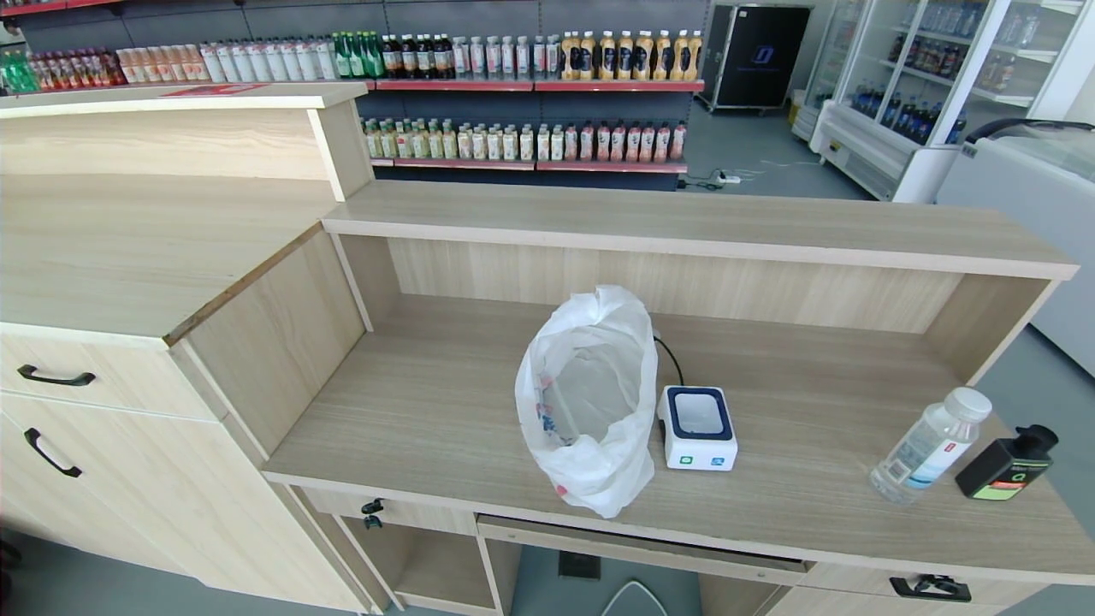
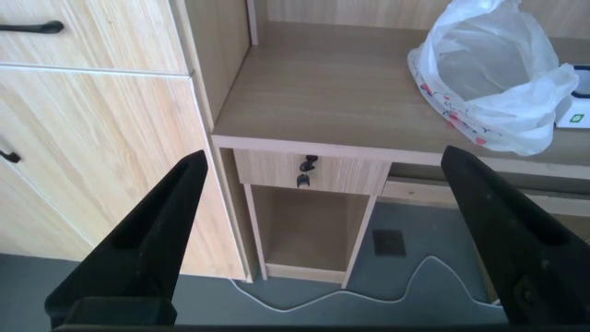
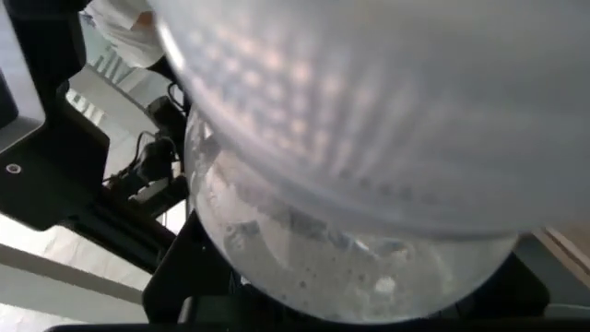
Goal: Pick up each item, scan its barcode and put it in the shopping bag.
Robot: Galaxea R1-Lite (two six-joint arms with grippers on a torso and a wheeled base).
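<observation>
Head view: bottle [image 1: 931,445] and scanner [image 1: 697,426] right of shopping bag [image 1: 590,402]. Likely first pick; next needs the held item brought to scanner. Left gripper [image 2: 323,231] jaws wide; right gripper [image 3: 364,295] holds a clear item.

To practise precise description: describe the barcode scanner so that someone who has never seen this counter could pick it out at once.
On the lower wooden counter, find the open white shopping bag; the scanner stands to its right. It is a white box with a dark blue frame around its window, unlike the clear bottle and dark bottle farther right.
</observation>
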